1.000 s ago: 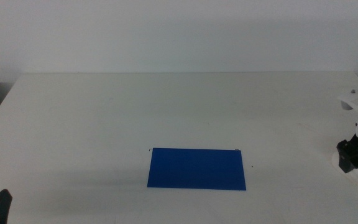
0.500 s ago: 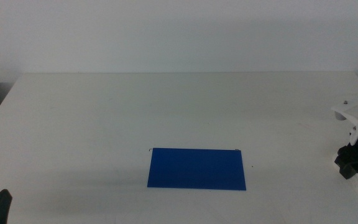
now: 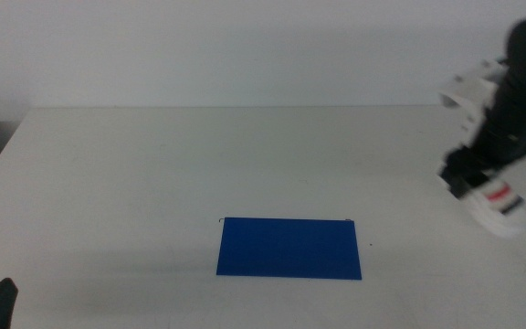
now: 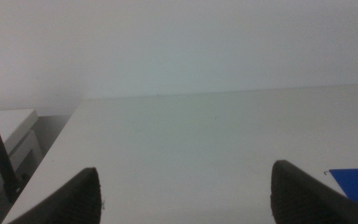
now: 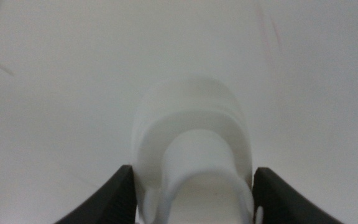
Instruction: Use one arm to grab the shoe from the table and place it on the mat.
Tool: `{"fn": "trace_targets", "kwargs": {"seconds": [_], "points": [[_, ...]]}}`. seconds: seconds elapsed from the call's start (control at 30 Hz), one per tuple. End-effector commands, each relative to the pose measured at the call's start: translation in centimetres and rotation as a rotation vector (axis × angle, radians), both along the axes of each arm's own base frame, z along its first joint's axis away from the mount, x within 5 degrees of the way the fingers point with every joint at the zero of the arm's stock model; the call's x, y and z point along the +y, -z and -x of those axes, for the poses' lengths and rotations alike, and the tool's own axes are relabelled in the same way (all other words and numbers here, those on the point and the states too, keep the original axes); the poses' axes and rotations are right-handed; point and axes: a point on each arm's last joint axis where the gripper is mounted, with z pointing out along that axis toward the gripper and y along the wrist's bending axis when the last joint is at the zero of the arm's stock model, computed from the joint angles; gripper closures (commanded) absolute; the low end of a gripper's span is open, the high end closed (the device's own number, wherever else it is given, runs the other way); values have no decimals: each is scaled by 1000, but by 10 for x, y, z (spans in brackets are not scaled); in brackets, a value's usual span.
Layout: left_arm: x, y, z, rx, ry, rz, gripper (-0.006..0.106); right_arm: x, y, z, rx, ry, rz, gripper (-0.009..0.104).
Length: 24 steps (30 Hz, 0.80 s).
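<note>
From where I stand, the picking-up part looks done and the placing part is all that is left. The right arm (image 3: 517,82) reaches in from the right side, and its gripper (image 3: 471,175) has the shoe (image 3: 496,201) pinched between its jaws, the white sandal hanging just below it with its toe end angled down and to the right. Judging by the gap beneath it, the shoe seems to be lifted clear of the surface (image 3: 199,164), though the arm is blurred and I can't be sure how high.

In the right wrist view the shoe (image 5: 192,155) fills the space between the two dark jaws, one on each flank, both apparently pressed against its white sides. So the grip looks centred and snug.

The mat (image 3: 289,248), the flat blue rectangle, lies near the front middle of the surface and has nothing on it. The shoe is well apart from it, off to the right and somewhat farther back. What remains, as I judge it, is to carry the shoe leftward and toward the front, lower it over the blue area and let go.

The left gripper (image 4: 185,199) waits at the near left corner, jaws spread wide and holding nothing; a sliver of the mat (image 4: 356,186) shows beside it.
</note>
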Motion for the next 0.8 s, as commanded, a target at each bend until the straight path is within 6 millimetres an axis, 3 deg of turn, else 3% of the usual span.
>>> {"fn": "trace_targets", "kwargs": {"seconds": [0.0, 0.27, 0.43, 0.63, 0.77], "points": [[0, -6, 1, -87, -1, 18, 7, 22, -42, 1, -135, -47, -13, 99], [0, -6, 1, -87, -1, 18, 7, 115, -56, -15, -143, -233, -38, 99], [0, -6, 1, -87, -1, 18, 7, 170, -46, -22, -125, -395, -26, 99], [0, -6, 1, -87, -1, 18, 7, 214, -32, -23, -98, -495, -25, 99], [0, -6, 1, -87, -1, 18, 7, 227, -24, -22, -93, -516, -33, 99]]}}
